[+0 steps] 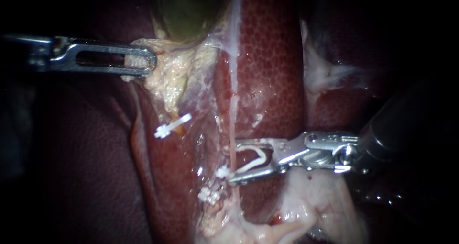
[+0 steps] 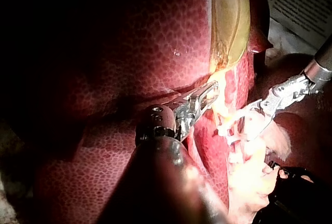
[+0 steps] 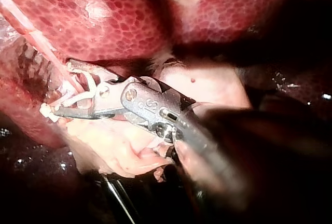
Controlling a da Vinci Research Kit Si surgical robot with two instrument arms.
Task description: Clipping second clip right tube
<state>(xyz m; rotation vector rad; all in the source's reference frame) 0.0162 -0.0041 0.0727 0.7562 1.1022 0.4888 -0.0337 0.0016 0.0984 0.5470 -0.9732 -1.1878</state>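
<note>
Across the liver (image 1: 272,57), below the gallbladder (image 1: 191,9), my left instrument (image 1: 148,62) has its jaws closed on pale tissue (image 1: 174,79). My right instrument (image 1: 233,161) carries a white clip (image 1: 248,165), legs spread, straddling the right tube (image 1: 233,119). A seated clip (image 1: 208,195) lies just below it. Squeezing this second clip shut remains.

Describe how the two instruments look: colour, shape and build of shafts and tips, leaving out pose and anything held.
Left instrument: bright silver metal, with long narrow jaws rounded at the end and cut by a lengthwise slot, on a small metal hinge. Right instrument: a thick, dark, glossy shaft ending in a silver jointed wrist with a round pin; its silver jaws are shorter and broader.
</note>
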